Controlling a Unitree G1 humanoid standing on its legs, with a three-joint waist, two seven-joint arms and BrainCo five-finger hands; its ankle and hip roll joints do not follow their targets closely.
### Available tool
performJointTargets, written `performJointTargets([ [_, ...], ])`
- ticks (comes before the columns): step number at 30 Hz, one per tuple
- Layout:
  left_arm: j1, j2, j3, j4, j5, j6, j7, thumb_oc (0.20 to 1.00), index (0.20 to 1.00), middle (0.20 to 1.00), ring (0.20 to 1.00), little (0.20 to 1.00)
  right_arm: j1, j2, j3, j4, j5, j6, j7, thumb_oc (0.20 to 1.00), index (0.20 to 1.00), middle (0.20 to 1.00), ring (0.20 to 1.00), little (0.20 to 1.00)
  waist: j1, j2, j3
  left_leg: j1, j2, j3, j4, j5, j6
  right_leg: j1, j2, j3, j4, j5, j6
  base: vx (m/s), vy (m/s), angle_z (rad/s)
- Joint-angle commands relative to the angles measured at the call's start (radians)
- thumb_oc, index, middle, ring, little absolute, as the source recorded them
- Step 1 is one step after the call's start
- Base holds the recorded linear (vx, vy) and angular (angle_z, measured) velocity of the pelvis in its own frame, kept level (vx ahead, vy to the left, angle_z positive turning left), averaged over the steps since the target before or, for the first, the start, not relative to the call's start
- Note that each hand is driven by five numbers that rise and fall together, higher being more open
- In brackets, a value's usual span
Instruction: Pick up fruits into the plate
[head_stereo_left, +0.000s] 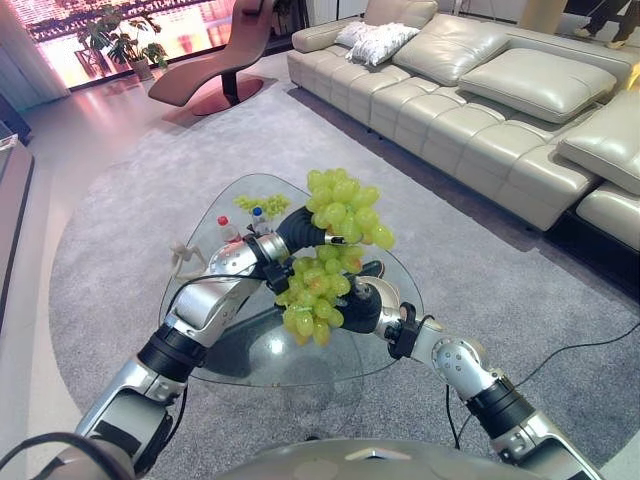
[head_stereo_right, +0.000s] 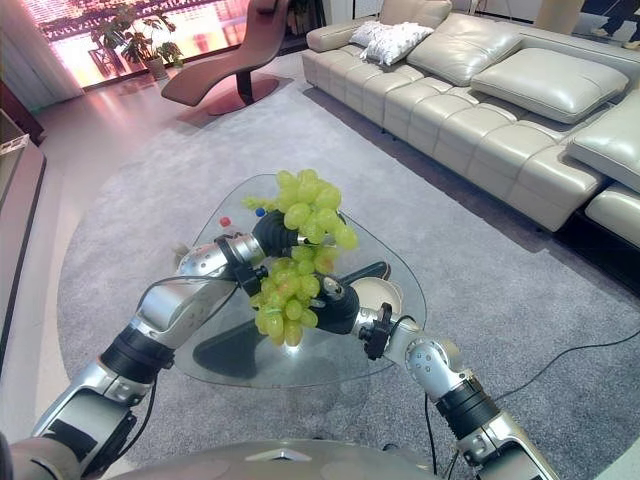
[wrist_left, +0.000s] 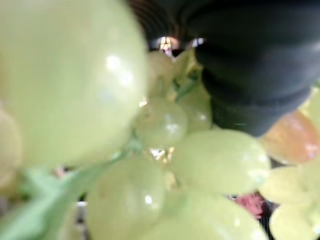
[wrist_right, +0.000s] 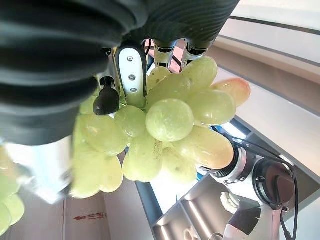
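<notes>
— What did each robot hand do?
— The left robot hand (head_stereo_left: 298, 230) gripped grapes (head_stereo_left: 345, 208); the right robot hand (head_stereo_left: 362, 308) was closing on the grapes just below, above the glass counter (head_stereo_left: 262, 362).
— Anything beyond them?
— Bottles (head_stereo_left: 228, 228).

Small red printed characters in the right wrist view.

Pale yellow-green grapes (head_stereo_left: 345, 212), one blushed orange in the right wrist view, hang over the clear glass worktop (head_stereo_left: 255, 365), which stands on a grey carpet (head_stereo_left: 480, 290) near a cream sofa (head_stereo_left: 480, 90) and far-left dark red lounger (head_stereo_left: 225, 55).
</notes>
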Motion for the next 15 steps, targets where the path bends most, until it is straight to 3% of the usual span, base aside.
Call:
performJointTargets([
  [1,-0.110,-0.085,-0.014,0.101,-0.011,-0.045,0.056,0.200,0.200,0.200,0.200,0.200,-0.108,0.223,0.123,-0.234,0.110,0.002,0.086,0.200,0.200,0.200,0.200,0.200,-0.012,-0.062,0.011,0.030,-0.042,0.044,0.022,-0.157,0.045,0.002,-0.033,0.030,0.009,-0.046,0.056,0.00,0.000,0.00],
  [15,-0.110,-0.087,-0.011,0.094,-0.012,-0.034,0.060,0.200,0.200,0.200,0.200,0.200,-0.105,0.223,0.126,-0.232,0.115,-0.002,0.074,0.200,0.200,0.200,0.200,0.200,-0.010,-0.066,0.012,0.027,-0.040,0.045,0.022,-0.156,0.044,0.000,-0.032,0.030,0.008,-0.044,0.056,0.00,0.000,0.00],
])
